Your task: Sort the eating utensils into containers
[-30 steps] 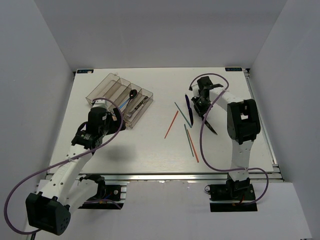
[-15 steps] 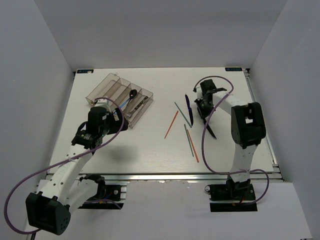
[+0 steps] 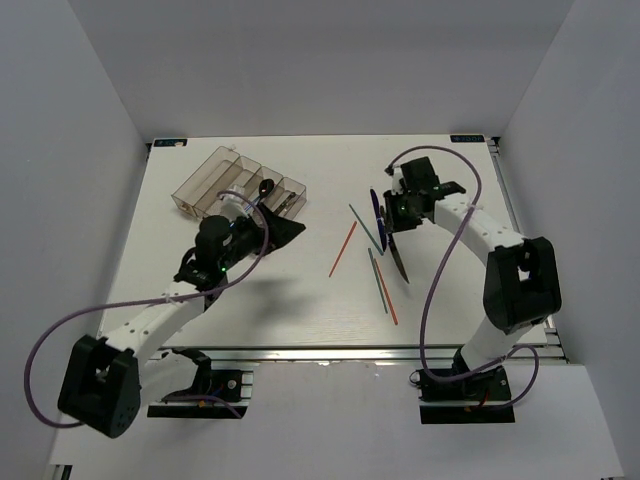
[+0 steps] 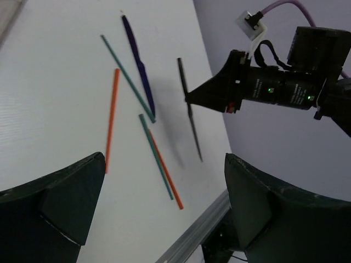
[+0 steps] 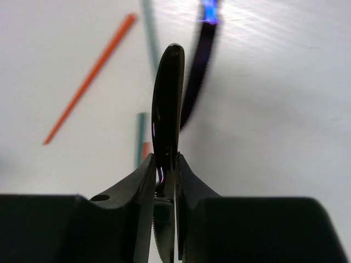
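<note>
My right gripper (image 3: pixel 400 222) is shut on a dark knife (image 3: pixel 398 260), held above the table; the knife shows edge-on between the closed jaws in the right wrist view (image 5: pixel 166 118) and in the left wrist view (image 4: pixel 190 112). A blue knife (image 3: pixel 377 212) lies on the table just left of it, among orange (image 3: pixel 343 248) and green chopsticks (image 3: pixel 366 228). Another green and orange pair (image 3: pixel 381 288) lies nearer the front. My left gripper (image 3: pixel 278 230) is open and empty beside the near right end of the smoky-brown tray (image 3: pixel 205 172), which holds a dark spoon (image 3: pixel 265 187).
The left wrist view looks across the table to the chopsticks (image 4: pixel 111 118), the blue knife (image 4: pixel 139 66) and the right gripper (image 4: pixel 219 94). The table's front rail (image 3: pixel 320 352) runs along the near edge. White walls enclose the table.
My left arm has swung right and up, still beside the tray, its gripper now pointing at the table's middle. My right gripper has shifted left with the dark knife.
</note>
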{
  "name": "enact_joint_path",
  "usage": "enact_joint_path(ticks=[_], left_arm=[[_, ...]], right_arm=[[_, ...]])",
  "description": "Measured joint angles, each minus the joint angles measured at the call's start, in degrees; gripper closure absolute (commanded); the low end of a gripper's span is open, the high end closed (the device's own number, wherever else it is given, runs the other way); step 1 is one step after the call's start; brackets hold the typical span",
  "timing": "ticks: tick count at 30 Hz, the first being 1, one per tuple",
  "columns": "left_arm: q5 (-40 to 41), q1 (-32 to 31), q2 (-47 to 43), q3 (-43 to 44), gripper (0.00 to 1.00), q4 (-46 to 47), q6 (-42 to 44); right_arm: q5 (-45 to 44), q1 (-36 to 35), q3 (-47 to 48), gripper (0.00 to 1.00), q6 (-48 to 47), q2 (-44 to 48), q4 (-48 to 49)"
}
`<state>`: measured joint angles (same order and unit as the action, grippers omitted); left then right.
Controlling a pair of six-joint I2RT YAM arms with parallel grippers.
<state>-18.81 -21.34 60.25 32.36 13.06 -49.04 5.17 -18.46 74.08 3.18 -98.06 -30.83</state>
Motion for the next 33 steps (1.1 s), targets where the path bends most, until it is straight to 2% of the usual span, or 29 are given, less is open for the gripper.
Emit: enact_joint_path(ticks=[4, 9, 13, 20, 26, 27, 30, 31, 32, 33], left_arm=[[0.98, -6.19, 8.02, 1.77, 0.02, 8.41, -1.75], [5.03, -10.03, 12.85, 6.25, 0.03, 8.11, 1.07], [9.03, -9.92, 12.09, 6.84, 0.04, 6.67, 3.82], [10.88, -9.90, 11.93, 6.84, 0.15, 5.90, 5.51], [10.21, -9.90, 12.24, 6.84, 0.44, 5.90, 5.07], [9.68, -9.90, 12.59, 6.84, 0.61, 6.27, 4.39], [7.82, -9.92, 13.62, 6.95, 0.86, 8.09, 2.80], [6.99, -9.90, 13.97, 7.13, 0.99, 9.27, 1.79], [6.16, -9.90, 14.27, 7.48, 1.00, 9.64, 2.67], [5.81, -9.84, 14.73, 7.52, 1.00, 9.66, 2.71]], right_arm=[[3.69, -8.48, -4.15, 1.00, 5.84, 5.95, 2.93], [8.94, -17.88, -6.75, 1.00, 12.90, 12.55, 9.88], [11.06, -20.31, -6.88, 1.00, 16.22, 14.19, 13.86], [12.17, -23.56, -6.88, 1.00, 18.73, 14.12, 16.13], [12.07, -24.96, -6.88, 1.00, 19.28, 14.08, 16.46], [11.91, -24.96, -6.78, 1.00, 19.37, 13.97, 16.57], [11.80, -24.96, -5.64, 1.00, 19.76, 12.59, 16.65], [11.74, -24.96, -5.51, 1.00, 19.89, 12.00, 16.92], [11.76, -24.98, -5.44, 1.00, 20.24, 11.47, 17.27], [11.69, -25.03, -5.29, 0.89, 20.37, 11.32, 17.29]])
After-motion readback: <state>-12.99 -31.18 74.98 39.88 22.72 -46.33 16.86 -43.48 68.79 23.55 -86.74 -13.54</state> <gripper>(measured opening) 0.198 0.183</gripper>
